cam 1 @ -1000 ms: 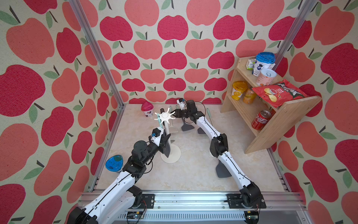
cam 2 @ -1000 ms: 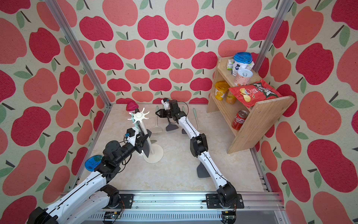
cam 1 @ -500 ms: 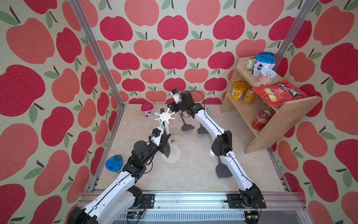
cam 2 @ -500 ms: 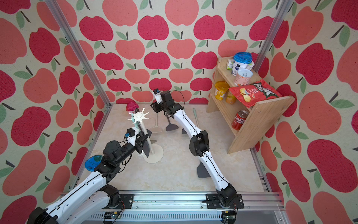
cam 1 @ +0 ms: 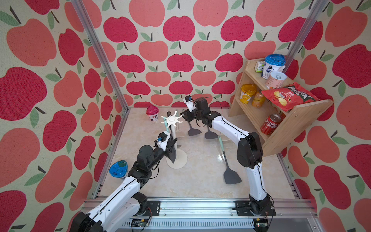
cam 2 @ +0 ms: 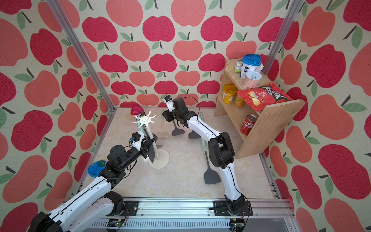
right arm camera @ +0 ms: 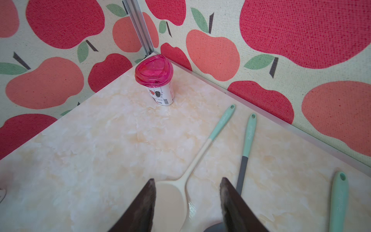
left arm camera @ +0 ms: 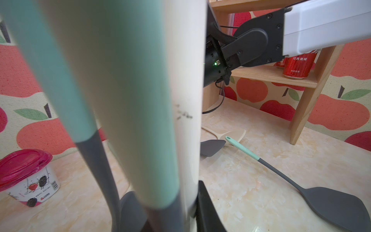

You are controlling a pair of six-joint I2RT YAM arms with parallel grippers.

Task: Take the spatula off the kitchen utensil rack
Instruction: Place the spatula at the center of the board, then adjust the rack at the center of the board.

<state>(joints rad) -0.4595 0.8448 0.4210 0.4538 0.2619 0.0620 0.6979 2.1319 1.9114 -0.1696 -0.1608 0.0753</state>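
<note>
Spatula hangs on the rack. Its mint handle is hooked at the star top. Grey shaft and dark blade drop close beside the pole, blade low, near the base. Long axis near vertical, handle up. The left wrist view hints at a second hanging shaft, too blurred to be sure.

In both top views the hook in use sits on the star's left-arm side. The star top therefore lies between the handle and the right gripper.

Left gripper is about midway up the pole. Its fingers are drawn in on either side of the pole, and a grey shaft seems to be in the gap too. This reads as a steadying clamp on the rack; how firm it is cannot be told.

Right gripper is raised over the table toward the back wall, well away from the rack. Jaws apart, nothing between them. A cream spatula lies on the table beneath.

Judgement: the left gripper is nearer the spatula but occupied, so the right is the free one. The coming move turns on the right gripper rounding the star to reach the handle. It then lifts along the handle's axis so the eye clears the hook tip. A sideways pull would likely load the pole.
</note>
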